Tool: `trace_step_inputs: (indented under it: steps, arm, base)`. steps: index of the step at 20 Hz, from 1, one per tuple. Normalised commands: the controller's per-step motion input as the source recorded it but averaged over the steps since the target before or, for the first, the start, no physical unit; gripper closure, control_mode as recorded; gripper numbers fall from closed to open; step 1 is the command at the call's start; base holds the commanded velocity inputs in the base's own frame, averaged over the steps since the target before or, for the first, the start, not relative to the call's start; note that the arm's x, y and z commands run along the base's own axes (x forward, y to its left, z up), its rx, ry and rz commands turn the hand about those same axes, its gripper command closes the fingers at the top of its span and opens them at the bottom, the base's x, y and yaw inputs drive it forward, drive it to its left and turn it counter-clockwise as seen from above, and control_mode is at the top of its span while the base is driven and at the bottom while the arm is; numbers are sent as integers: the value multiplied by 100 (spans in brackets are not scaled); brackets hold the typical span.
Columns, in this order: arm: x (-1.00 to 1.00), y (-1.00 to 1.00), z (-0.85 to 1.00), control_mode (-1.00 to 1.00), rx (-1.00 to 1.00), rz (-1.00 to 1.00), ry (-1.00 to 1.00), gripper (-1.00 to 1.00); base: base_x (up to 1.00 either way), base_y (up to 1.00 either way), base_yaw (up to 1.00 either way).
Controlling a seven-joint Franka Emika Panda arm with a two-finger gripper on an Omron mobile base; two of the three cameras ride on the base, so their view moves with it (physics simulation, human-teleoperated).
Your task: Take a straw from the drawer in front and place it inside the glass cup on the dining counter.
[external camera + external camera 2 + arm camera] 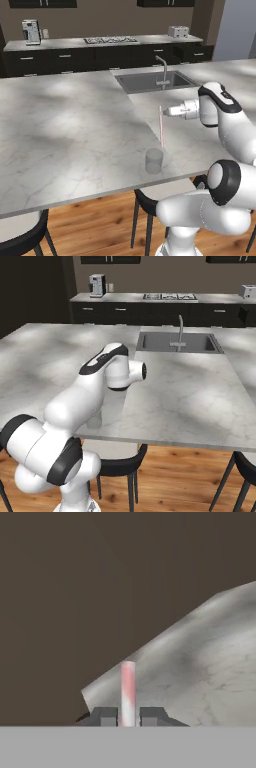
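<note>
I hold the straw (161, 126) upright in my gripper (163, 112), jaws clamped on it, above the glass cup (154, 160) on the dining counter (70, 125); next I must centre it over the rim and lower.

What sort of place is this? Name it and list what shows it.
A home kitchen, rendered. A marble dining counter carries an inset sink with a faucet; behind it, a stovetop and a coffee machine sit on a worktop over black cabinets, and stools stand at the island.
</note>
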Motion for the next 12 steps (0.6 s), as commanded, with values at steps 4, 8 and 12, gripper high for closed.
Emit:
trace_step_inputs:
  steps: [4,8,12]
  arm:
    - [0,0,-11,-100,0,5,-9,100]
    - [0,0,-19,-100,0,8,-14,100]
    - [9,0,-12,-100,0,10,-21,100]
  base:
    - [0,0,0]
    - [0,0,0]
    - [0,0,0]
